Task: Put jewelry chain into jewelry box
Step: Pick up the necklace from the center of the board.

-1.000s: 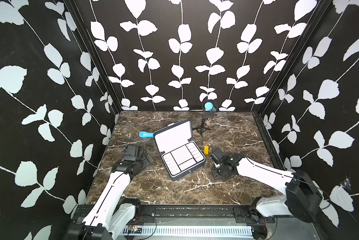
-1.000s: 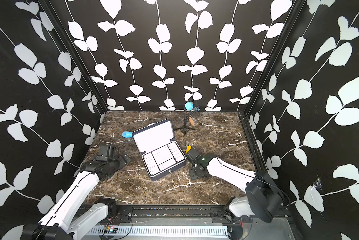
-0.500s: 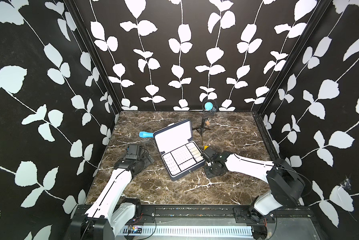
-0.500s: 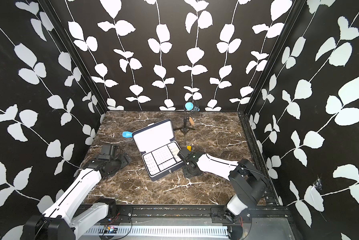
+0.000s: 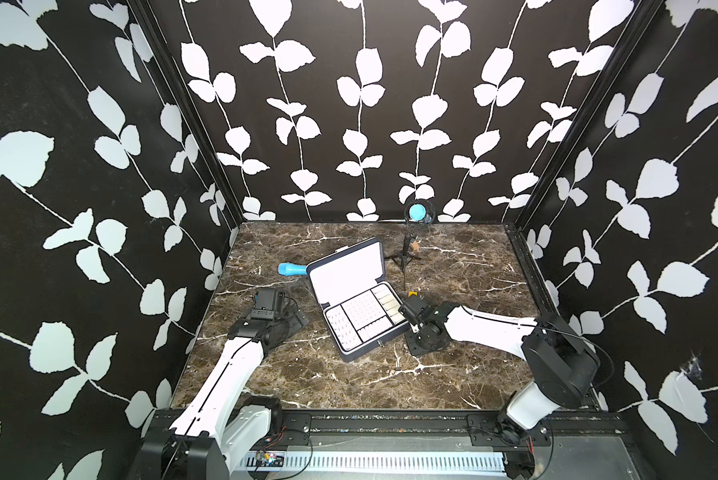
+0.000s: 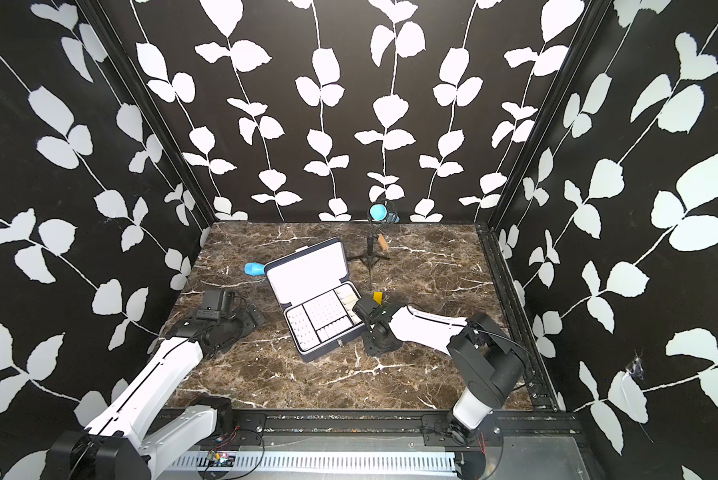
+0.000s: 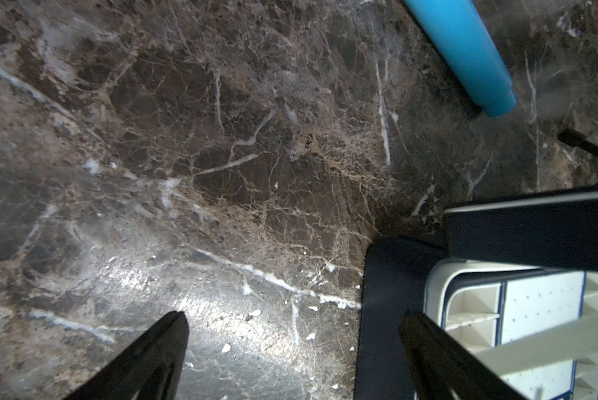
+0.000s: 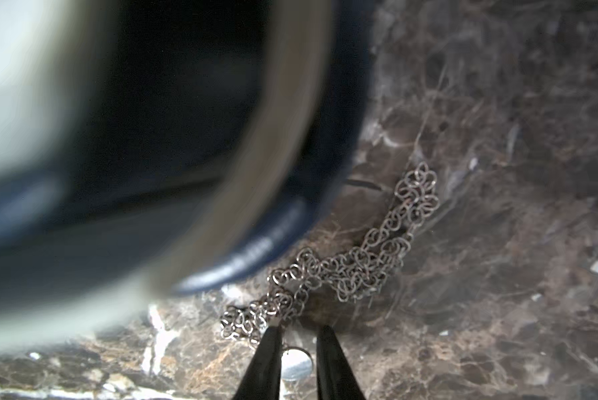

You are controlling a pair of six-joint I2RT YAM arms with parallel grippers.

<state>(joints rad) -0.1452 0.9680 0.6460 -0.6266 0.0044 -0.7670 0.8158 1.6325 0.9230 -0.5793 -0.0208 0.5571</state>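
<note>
Both top views show my right gripper (image 5: 409,323) down at the table (image 5: 349,386), close against the right side of the jewelry box (image 5: 370,351). A second ago it sat a little higher and just to the right, so I have eased down and in beside the box. The box stands open with its lid raised, and I see no chain in the tray. My left gripper (image 5: 297,316) has barely stirred and lies low near the box's left side. I count two arms, one box, one yellow block (image 5: 412,294) just beyond my right wrist, one blue cylinder (image 5: 291,269) and one tripod stand (image 5: 405,257). The chain is too fine to see from up here.

Left wrist view: my left gripper (image 7: 292,315) is spread wide over bare table, holding nothing. One corner of the box (image 7: 387,311) and the blue cylinder (image 7: 464,52) show.

Right wrist view: the one jewelry chain (image 8: 353,270) lies bunched on the table just beside the box's dark wall (image 8: 256,249), not in it. My right gripper (image 8: 299,332) has drawn nearly together at the chain's near end, with a thin gap and a round silvery tag (image 8: 296,360) between the tips. Whether they have bitten I cannot tell. I judge this the pick-up, with the lift into the tray still to do.
</note>
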